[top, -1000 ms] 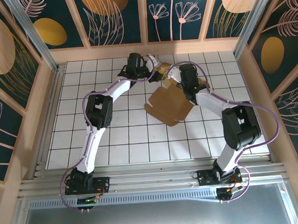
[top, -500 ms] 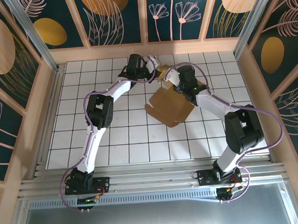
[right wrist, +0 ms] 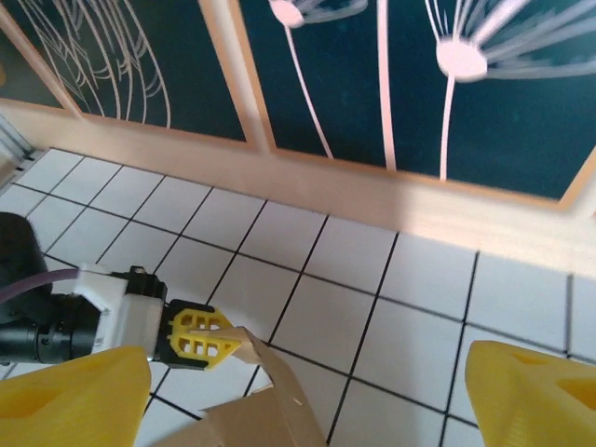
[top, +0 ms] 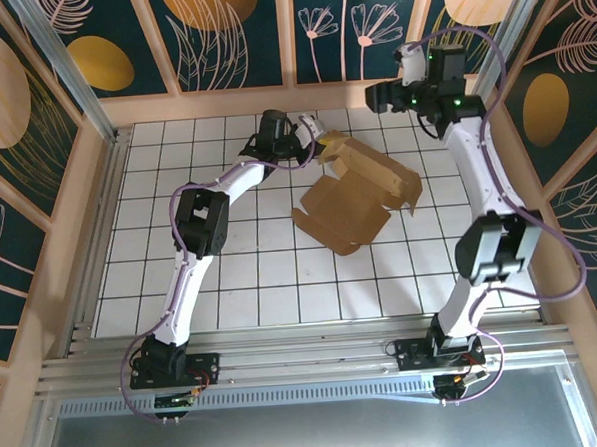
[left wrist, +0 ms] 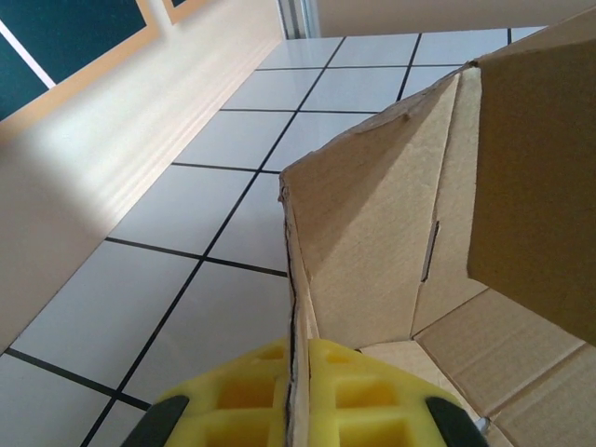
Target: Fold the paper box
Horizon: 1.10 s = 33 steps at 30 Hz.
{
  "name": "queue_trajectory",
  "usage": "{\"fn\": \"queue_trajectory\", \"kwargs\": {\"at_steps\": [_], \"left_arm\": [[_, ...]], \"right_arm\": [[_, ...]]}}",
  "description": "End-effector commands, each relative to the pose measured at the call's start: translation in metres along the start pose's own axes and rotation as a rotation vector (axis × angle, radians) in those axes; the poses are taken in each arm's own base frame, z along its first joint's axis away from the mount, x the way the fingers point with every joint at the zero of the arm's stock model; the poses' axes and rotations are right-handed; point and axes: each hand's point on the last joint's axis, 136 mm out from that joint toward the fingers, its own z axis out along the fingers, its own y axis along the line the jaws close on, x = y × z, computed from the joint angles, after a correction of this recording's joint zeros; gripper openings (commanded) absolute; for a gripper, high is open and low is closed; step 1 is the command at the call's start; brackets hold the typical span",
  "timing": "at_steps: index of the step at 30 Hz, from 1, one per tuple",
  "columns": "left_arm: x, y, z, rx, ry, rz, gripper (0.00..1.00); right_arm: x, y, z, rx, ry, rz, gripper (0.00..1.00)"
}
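Left fingers (left wrist: pixel 244 402): pinched on upright box (top: pixel 344 207) flap, edge between them. Right fingers (right wrist: pixel 73 396): spread, gripping nothing, box below, well apart.

R arm lifts off the paper box (top: pixel 357 195). 1 s ago it bends low over the box's 1 o'clock part. Now it's stretched up & away, w/ R gripper (top: pixel 375 98) by the back wall (top: pixel 302 98), approx 12 o'clock of the box. Its jaws go from closed to spread wide, nothing btwn them. L gripper (top: pixel 320 145) goes from half-parted to clamped on the flap edge at the box's 11 o'clock. Box walls at 1–2 o'clock, earlier under R arm, now stand uncovered.
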Motion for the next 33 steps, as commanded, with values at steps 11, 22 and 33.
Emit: {"fn": "queue_trajectory", "kwargs": {"at_steps": [11,22,33], "left_arm": [[-0.005,-0.010,-0.003,0.029,0.008,0.052,0.00],[-0.016,-0.017,-0.015,0.035,-0.010,-0.010,0.00],[-0.050,-0.033,-0.010,0.086,-0.033,-0.216,0.05]], "right_arm": [[0.140,0.009,0.058,-0.236,0.413,0.353,0.84],[0.160,-0.009,0.069,-0.206,0.424,0.425,0.69],[0.157,0.000,0.065,-0.258,0.389,0.453,0.65]]}}
